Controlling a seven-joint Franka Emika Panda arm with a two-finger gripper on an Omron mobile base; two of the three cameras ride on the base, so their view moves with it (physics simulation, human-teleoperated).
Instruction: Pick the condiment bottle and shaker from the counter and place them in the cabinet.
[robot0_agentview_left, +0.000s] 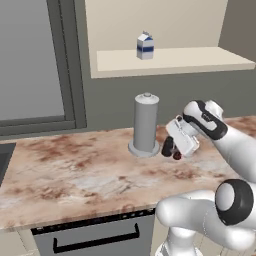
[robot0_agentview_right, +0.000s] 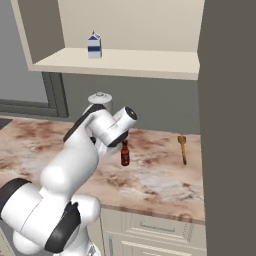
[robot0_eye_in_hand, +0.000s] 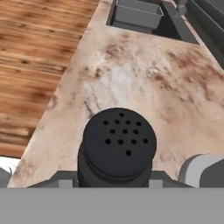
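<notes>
Hand view: the shaker (robot0_eye_in_hand: 118, 146) sits right at the gripper (robot0_eye_in_hand: 111, 183), perforated top facing the camera, ready for lifting.
Shaker's place: on the counter (robot0_agentview_left: 75, 165), just right of the grey cylinder (robot0_agentview_left: 145, 125).
Bottle (robot0_agentview_right: 124, 153): stands on the counter, beside the cylinder, waiting its turn.
Jaws: flanking the shaker's body; whether they press it, I cannot tell.
Cabinet (robot0_agentview_left: 170, 60): above the cylinder, holding a milk carton (robot0_agentview_left: 145, 45).

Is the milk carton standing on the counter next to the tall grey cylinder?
No: in the left base view the milk carton stands upright on the cabinet shelf, well above the counter where the grey cylinder stands.
</notes>
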